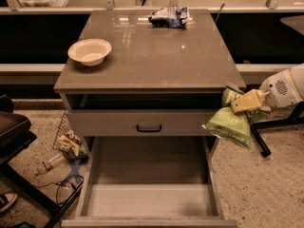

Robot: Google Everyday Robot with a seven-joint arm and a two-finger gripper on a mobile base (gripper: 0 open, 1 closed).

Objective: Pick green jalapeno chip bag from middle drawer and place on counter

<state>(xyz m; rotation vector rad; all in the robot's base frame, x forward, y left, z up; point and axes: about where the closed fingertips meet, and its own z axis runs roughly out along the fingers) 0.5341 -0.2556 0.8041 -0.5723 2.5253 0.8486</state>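
Observation:
My gripper is to the right of the cabinet, just below the counter's right front corner, shut on the top of the green jalapeno chip bag. The bag hangs in the air beside the closed grey drawer front, over the right wall of the middle drawer. The middle drawer is pulled out below, its flat grey floor bare. The counter is a glossy grey-brown slab above and left of the gripper.
A white bowl sits on the counter's left side. A blue-and-white snack bag lies at its back edge. A wire basket with trash and cables lie on the floor at left. A black chair base is behind the arm.

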